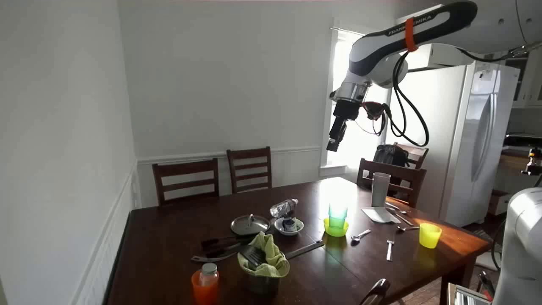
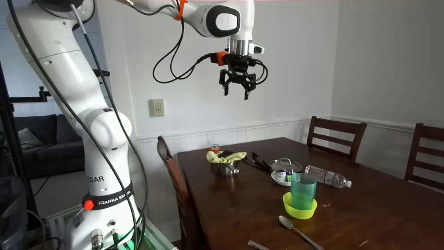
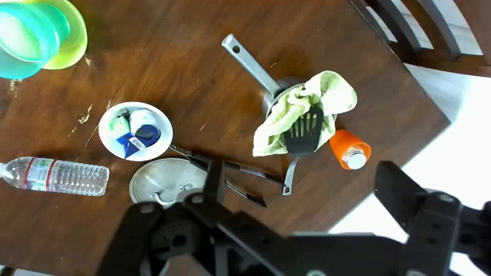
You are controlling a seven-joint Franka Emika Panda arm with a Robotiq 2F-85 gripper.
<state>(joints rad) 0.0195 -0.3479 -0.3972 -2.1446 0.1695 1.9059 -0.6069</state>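
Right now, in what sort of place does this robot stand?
Probably a home dining area open to a kitchen: there is a dark wooden dining table, slat-back chairs and a white refrigerator.

Up on the robot arm (image 1: 366, 48), the dark panel (image 1: 396, 31) reads FRANKA EMIKA, with an orange strap (image 1: 409, 34) across some letters. Down at its base (image 2: 94, 221) I see FRANKA EMIKA again, on the black band (image 2: 111, 199), and EDAR on the white casing (image 2: 95, 165) just above. On the table (image 3: 207, 99), the label (image 3: 38, 174) on the water bottle (image 3: 78, 178) is too blurred for me to read; the blue packet (image 3: 132, 152) in the white bowl (image 3: 165, 128) bears a barcode sticker (image 3: 137, 143).
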